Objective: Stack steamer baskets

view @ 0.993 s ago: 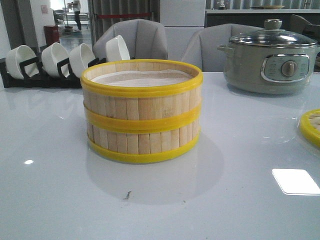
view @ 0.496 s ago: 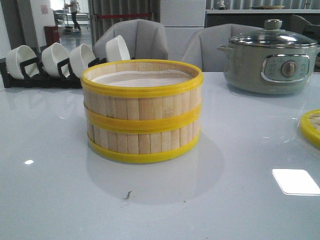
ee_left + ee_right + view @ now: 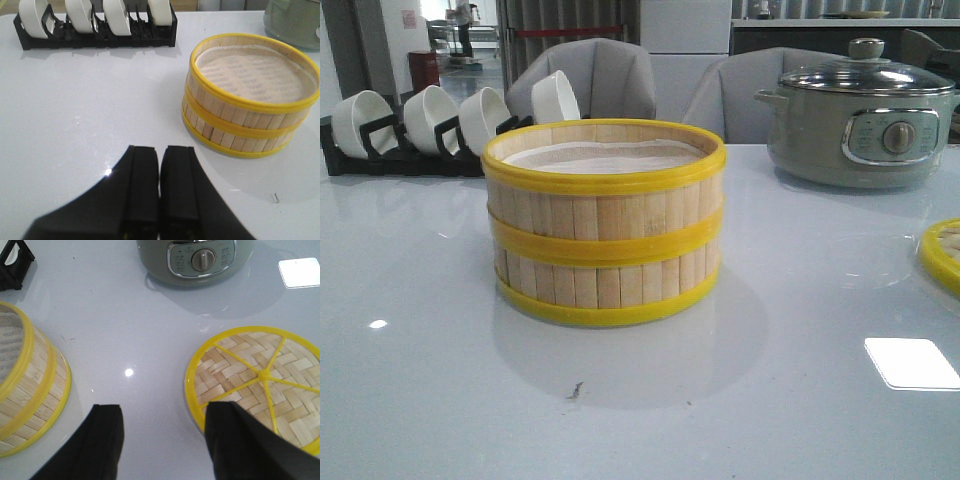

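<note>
1. The steamer baskets (image 3: 604,222) stand as two tiers, one squarely on the other, near the middle of the glossy white surface (image 3: 440,400). Pale bamboo slats run upright between three yellow rims, and a white liner (image 3: 255,72) lies inside the open top tier.
2. The woven lid (image 3: 260,385) lies flat on the surface to the right of the stack, well apart from it. Yellow spokes run from its hub to its yellow rim. In the front view only its edge shows at the right border.
3. No brand, label or writing can be read on the baskets or the lid.
4. The left pincer (image 3: 159,155) is closed, its two black fingers pressed together and holding nothing. It hangs over bare surface on the near left of the stack, apart from it.
5. The right pincer (image 3: 162,422) is open and holds nothing. One finger (image 3: 227,430) overlaps the near left rim of the lid in the wrist view; whether it touches cannot be told. The other hangs over bare surface between lid and stack.
6. A grey-green electric pot (image 3: 860,115) with a glass lid and a round dial stands at the far right. Markings around the dial are too small to read.
7. At the far left, white bowls (image 3: 430,118) stand on edge in a black rack (image 3: 95,37).
</note>
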You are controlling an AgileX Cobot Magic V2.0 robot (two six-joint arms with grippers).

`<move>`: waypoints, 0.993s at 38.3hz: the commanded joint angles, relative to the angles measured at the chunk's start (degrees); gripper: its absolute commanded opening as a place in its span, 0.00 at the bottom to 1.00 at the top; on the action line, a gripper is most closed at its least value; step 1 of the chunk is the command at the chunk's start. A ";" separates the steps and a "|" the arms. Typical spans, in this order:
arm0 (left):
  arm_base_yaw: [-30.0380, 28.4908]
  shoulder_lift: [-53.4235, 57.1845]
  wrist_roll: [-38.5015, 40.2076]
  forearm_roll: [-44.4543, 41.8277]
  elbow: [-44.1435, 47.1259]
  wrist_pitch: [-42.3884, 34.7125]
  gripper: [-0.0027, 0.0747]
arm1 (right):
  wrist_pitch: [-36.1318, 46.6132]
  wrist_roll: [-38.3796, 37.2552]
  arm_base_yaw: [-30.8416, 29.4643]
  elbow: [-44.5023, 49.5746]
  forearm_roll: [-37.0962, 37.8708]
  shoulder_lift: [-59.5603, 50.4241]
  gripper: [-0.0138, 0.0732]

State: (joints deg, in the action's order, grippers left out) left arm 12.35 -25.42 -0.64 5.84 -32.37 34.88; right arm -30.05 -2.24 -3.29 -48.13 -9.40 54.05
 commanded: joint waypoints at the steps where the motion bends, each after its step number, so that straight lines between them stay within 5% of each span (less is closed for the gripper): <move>1: -0.04 0.36 0.64 1.80 0.54 -6.23 0.14 | 3.81 -0.06 -0.03 -1.83 -0.48 -0.19 0.70; 29: -0.04 0.36 0.64 0.52 1.85 -7.14 0.14 | 3.26 -0.06 -0.03 -1.83 -0.93 1.87 0.69; 33: -0.04 0.36 0.64 0.52 1.85 -7.14 0.14 | 3.11 -0.06 -0.03 -1.83 -0.93 1.87 0.57; 38: -0.04 0.36 0.64 0.52 1.85 -7.03 0.14 | 0.66 -0.06 -0.03 -1.83 -0.93 1.87 0.19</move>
State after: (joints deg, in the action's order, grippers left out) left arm 12.35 -24.80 -0.64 6.17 -28.90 32.67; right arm -31.43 -2.24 -3.29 -48.13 -10.03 56.37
